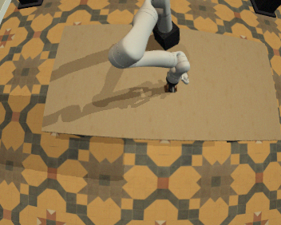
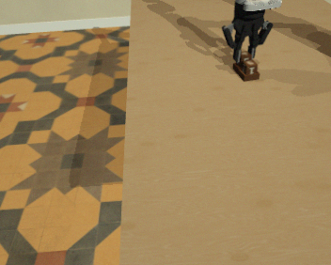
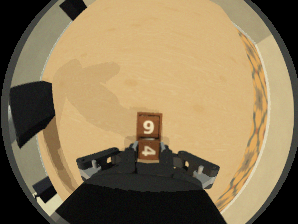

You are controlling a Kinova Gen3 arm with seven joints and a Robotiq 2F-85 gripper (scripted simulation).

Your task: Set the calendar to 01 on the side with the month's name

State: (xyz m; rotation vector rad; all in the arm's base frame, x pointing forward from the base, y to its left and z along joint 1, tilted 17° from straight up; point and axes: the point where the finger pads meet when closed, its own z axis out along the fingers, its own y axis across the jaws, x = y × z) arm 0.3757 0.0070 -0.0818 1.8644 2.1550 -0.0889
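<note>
A small dark brown tray [image 2: 248,75] lies on the tan table, far from the near edge. My gripper [image 2: 245,55] stands straight over it and is shut on a brown cube [image 3: 148,151] whose top face shows a white 4. The held cube sits low, at the tray; I cannot tell whether it touches the floor. A second brown cube [image 3: 149,125] stands next to it in the tray, top face showing a 9; it also shows in the exterior view [image 2: 252,69] with a white digit on its side. In the overhead view the gripper [image 1: 172,86] hides the tray.
The arm's black base [image 1: 166,36] stands at the table's back edge, behind the tray. The table's left edge [image 2: 126,141] drops to a patterned tile floor.
</note>
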